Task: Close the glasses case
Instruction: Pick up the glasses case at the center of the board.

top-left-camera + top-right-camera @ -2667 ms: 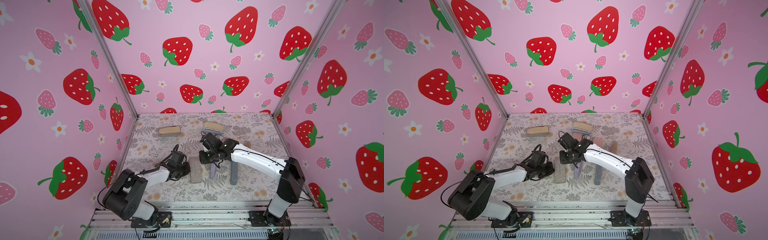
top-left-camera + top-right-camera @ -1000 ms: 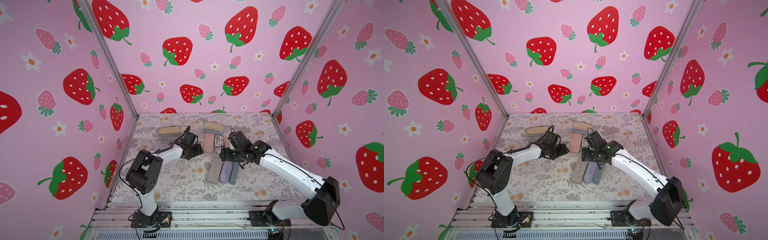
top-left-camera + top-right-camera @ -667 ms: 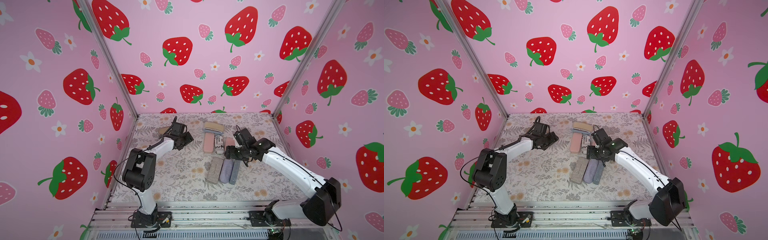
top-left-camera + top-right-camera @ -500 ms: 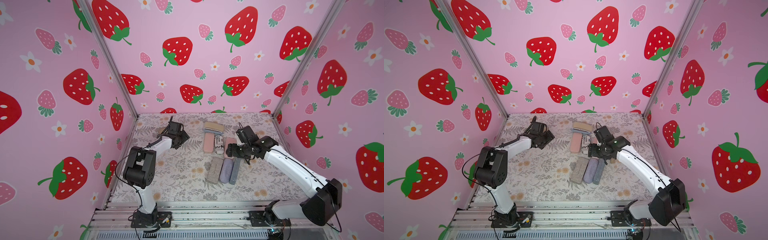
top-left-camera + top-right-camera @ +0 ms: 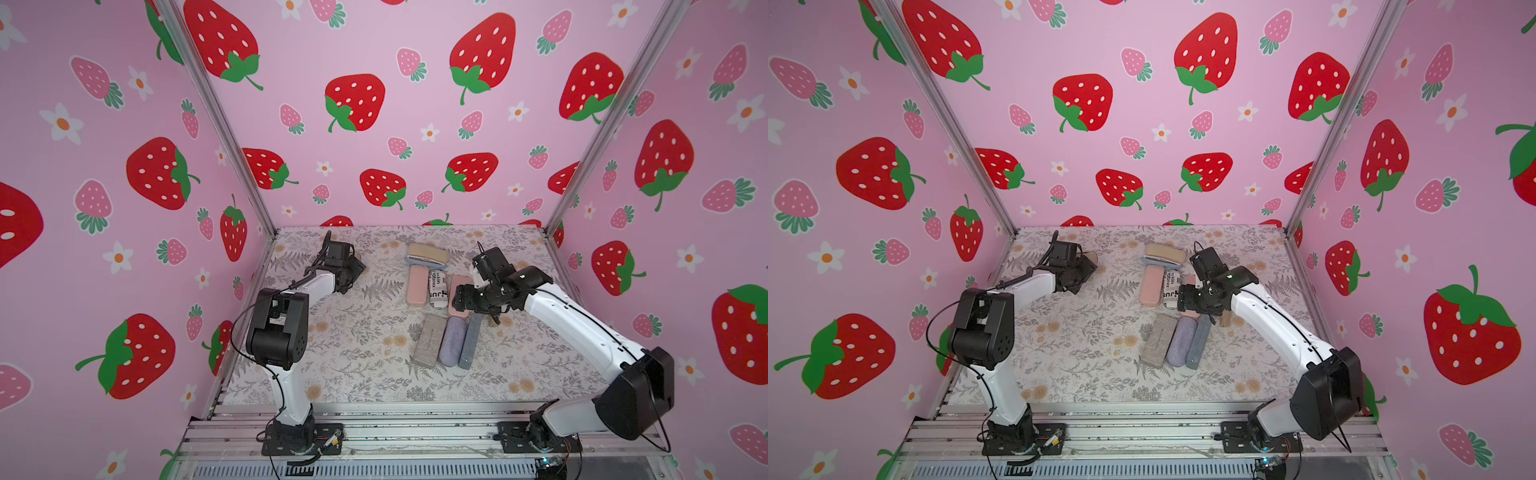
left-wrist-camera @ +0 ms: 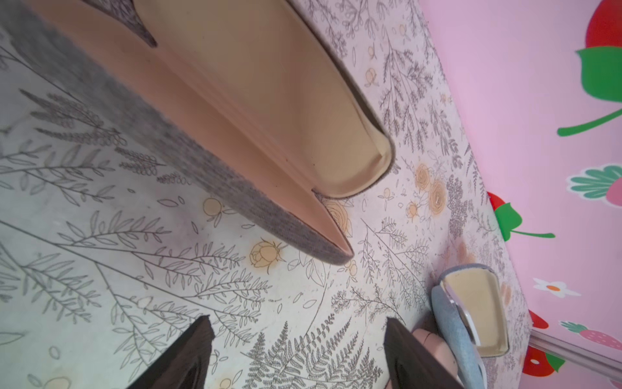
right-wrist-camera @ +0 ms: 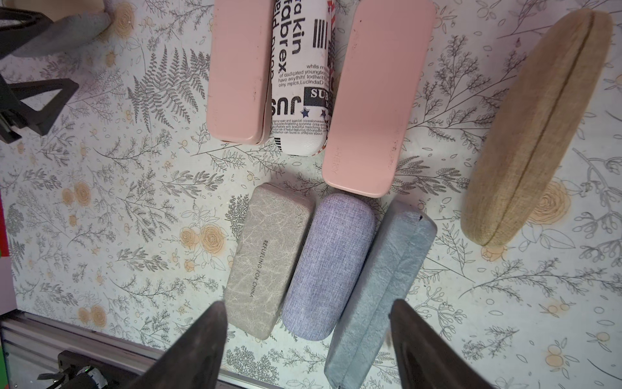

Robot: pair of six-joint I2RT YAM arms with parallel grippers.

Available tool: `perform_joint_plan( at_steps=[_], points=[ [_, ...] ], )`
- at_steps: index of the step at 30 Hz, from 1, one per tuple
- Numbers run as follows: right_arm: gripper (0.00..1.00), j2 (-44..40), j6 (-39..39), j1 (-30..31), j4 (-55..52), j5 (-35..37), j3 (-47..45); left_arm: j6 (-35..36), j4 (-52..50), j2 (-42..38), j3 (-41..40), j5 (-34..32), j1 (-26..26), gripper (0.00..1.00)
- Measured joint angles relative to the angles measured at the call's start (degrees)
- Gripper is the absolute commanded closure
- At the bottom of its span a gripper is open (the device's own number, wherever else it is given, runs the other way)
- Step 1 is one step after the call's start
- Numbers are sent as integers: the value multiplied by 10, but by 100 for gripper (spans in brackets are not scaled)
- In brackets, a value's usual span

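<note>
Pink strawberry walls [image 5: 415, 45] around floral tabletop [image 5: 353, 357] with glasses cases [image 5: 430, 345]

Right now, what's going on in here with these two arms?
The left claw, open, hangs just short of a grey glasses case that lies open near the far left of the table; nothing grips it yet. The right claw, also open and empty, hovers above a cluster of closed cases, including a lilac case.
</note>
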Motion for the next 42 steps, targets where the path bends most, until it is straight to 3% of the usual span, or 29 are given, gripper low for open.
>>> perform_joint_plan(
  at_steps=[8, 20, 34, 42],
  points=[
    [23, 29, -2, -3, 0, -13, 20, -5, 14, 4, 3, 5, 29, 24],
    [23, 64, -2, -4, 0, -26, 39, -6, 23, 75, 45, 22, 59, 31],
    [23, 80, 1, -4, 5, -49, 43, -4, 28, 86, 58, 47, 68, 80],
    [23, 79, 10, -4, 28, -65, 23, 6, 32, 76, 34, 71, 67, 87]
  ],
)
